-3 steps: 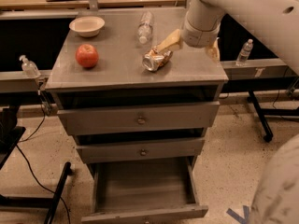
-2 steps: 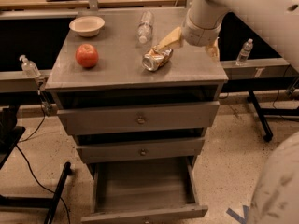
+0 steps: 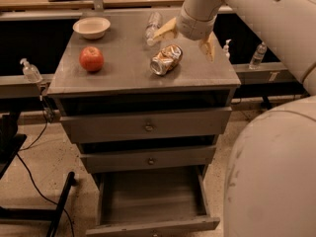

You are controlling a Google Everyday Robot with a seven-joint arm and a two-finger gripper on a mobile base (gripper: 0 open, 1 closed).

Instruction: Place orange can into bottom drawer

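1. The orange can [image 3: 166,59] lies on its side on the grey worktop [image 3: 118,78], right of centre, with one shiny end turned toward the front edge.
2. The hand [image 3: 186,38] hovers just behind and above the can, released. Its two pale fingers [image 3: 165,29] are spread wide, one on either side of the can's far end, and neither seems to touch it.
3. Just behind the can, past the left-side finger, sits a clear water bottle [image 3: 153,23].
4. Left of the can and well apart from it there's a red apple [image 3: 91,59]. Further back on that side is a white bowl [image 3: 92,27].
5. In front of the can, bare worktop runs to the front edge. To its right, a wider strip runs to the side edge.
6. Straight below the can, the top drawer [image 3: 148,126] and the middle drawer [image 3: 150,159] are both closed. The bottom drawer [image 3: 153,199] is pulled out, its grey floor showing.
7. Low and right of the can, the robot's pale body [image 3: 271,177] looms close beside the open drawer's right side.
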